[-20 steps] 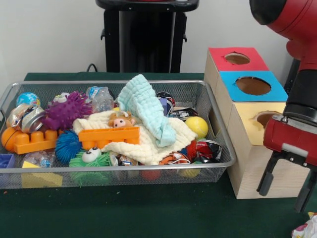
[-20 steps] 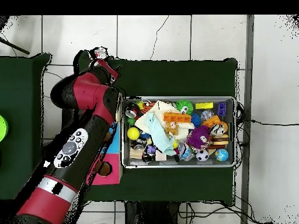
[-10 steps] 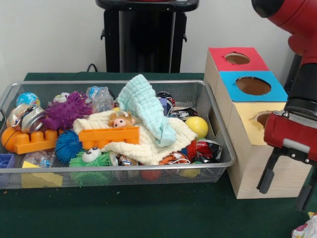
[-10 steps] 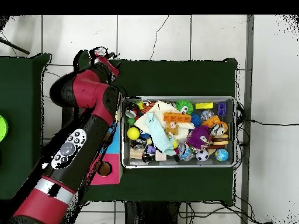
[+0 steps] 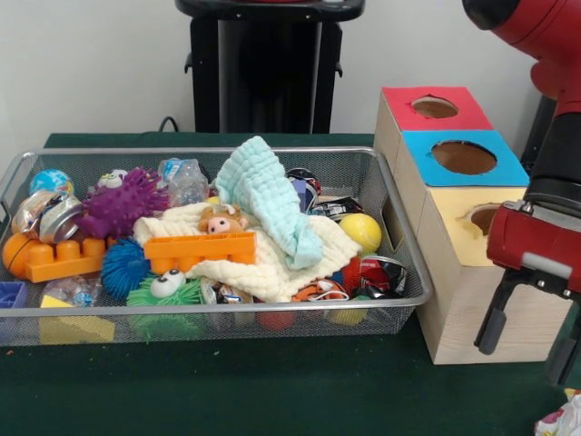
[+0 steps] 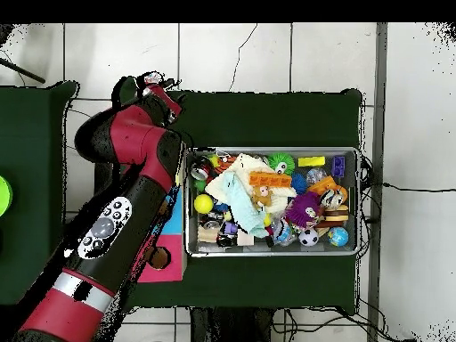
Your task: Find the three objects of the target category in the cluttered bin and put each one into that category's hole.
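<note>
Front view: gripper jaws spread wide, holding nothing (hanging beside the yellow box).

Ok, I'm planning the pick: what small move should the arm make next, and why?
Probably lower the open, empty gripper toward the crumpled white wrapper with coloured blotches. It lies on the green table just below the gripper, outside the silver wire-mesh bin, and looks easiest to reach.

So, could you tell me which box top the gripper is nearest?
The yellow one, at the row's near end; the gripper hangs beside it, the blue and red tops lying farther back.
</note>
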Motion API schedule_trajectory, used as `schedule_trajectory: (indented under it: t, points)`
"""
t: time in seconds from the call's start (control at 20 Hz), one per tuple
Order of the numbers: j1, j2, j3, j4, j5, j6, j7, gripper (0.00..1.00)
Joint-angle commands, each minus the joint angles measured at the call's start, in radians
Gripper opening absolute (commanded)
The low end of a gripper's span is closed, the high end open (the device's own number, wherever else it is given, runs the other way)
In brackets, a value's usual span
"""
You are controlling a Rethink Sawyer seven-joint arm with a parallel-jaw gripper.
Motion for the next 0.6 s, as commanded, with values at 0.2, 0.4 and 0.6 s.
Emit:
schedule_trajectory:
  t: [0.2,0.4,0.6]
  points:
    - [-0.015,0.014,0.020,0.033,0.053,0.052,0.292,1.00]
    - [-0.017,0.012,-0.003,0.028,0.064,0.069,0.305,1.00]
    - [-0.028,-0.008,-0.018,0.013,0.069,0.126,0.309,1.00]
